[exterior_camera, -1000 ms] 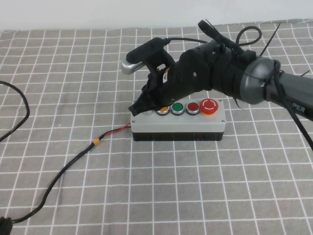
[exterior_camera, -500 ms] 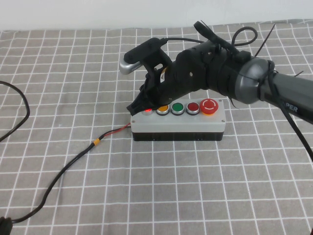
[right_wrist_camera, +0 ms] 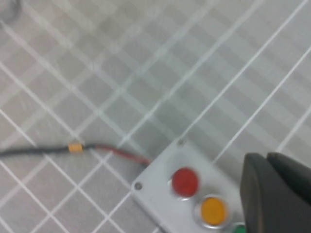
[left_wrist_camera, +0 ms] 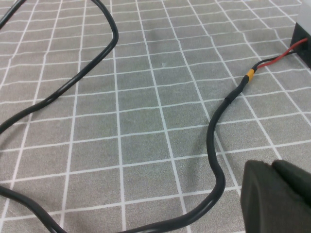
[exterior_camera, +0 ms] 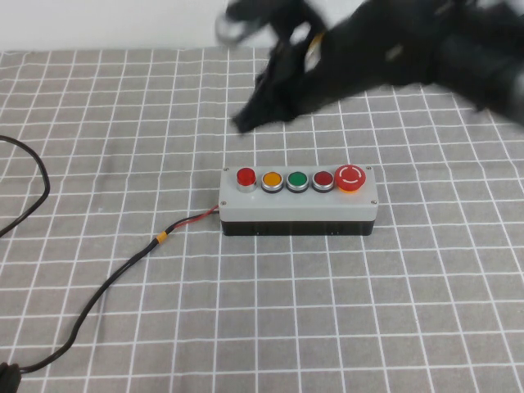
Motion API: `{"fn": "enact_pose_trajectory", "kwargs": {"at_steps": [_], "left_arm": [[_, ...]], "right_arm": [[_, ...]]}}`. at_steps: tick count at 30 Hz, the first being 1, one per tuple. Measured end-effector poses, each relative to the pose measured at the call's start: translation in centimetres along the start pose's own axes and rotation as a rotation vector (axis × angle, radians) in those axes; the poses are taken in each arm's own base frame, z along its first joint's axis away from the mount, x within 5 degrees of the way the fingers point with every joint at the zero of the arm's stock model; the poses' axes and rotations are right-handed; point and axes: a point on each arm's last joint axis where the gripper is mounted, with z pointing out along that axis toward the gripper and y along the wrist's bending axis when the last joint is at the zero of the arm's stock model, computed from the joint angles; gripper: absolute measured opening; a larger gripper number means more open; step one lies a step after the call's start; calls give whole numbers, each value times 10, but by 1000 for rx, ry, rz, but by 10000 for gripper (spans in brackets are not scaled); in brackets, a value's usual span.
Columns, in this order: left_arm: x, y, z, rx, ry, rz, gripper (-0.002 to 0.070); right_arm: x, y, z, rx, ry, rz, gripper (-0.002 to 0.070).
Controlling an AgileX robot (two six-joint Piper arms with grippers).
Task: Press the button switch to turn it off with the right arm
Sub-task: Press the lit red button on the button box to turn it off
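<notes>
Your right gripper [exterior_camera: 244, 121], jaws together, hung behind the box [exterior_camera: 299, 211]; left gripper [left_wrist_camera: 270, 171], closed too, sat near the cable [left_wrist_camera: 214, 145]. A stray descent could toggle the red button [exterior_camera: 246, 178] on.

Soft, even light; right gripper [exterior_camera: 244, 122] a motion smear behind the switch box [exterior_camera: 299, 210], left gripper [left_wrist_camera: 270, 168] defocused near the cable [left_wrist_camera: 213, 145].

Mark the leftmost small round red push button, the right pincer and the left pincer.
Leftmost small round red push button [exterior_camera: 246, 176]: high view, its cap.
Right pincer [exterior_camera: 243, 123]: high view, its tip, behind the grey box [exterior_camera: 299, 210].
Left pincer [left_wrist_camera: 274, 194]: left wrist view, its tip, near the black cable [left_wrist_camera: 214, 145].
</notes>
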Motion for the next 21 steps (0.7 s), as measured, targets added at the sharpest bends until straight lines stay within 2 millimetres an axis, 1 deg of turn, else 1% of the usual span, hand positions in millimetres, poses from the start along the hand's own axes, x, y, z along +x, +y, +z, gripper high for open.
{"fn": "enact_pose_trajectory", "kwargs": {"at_steps": [3,6,8,10,12,15,17,21], "left_arm": [[0,0,0,0,0,0,-4],[0,0,0,0,0,0,-4],[0,0,0,0,0,1,-4],[0,0,0,0,0,1,-4],[0,0,0,0,0,1,-4],[0,0,0,0,0,1,-4],[0,0,0,0,0,1,-4],[0,0,0,0,0,1,-4]], "right_arm": [[-16,-3,-57,28,-81,-24,-16],[-21,-5,-106,58,-123,-44,-16],[-20,-6,-132,78,-150,-54,-16],[-13,-6,-157,88,-178,-55,-16],[-1,-5,-175,91,-194,-46,-16],[25,-3,-189,90,-193,-31,-16],[46,-1,-193,87,-180,-11,-16],[101,3,-202,80,-149,35,-16]]}}
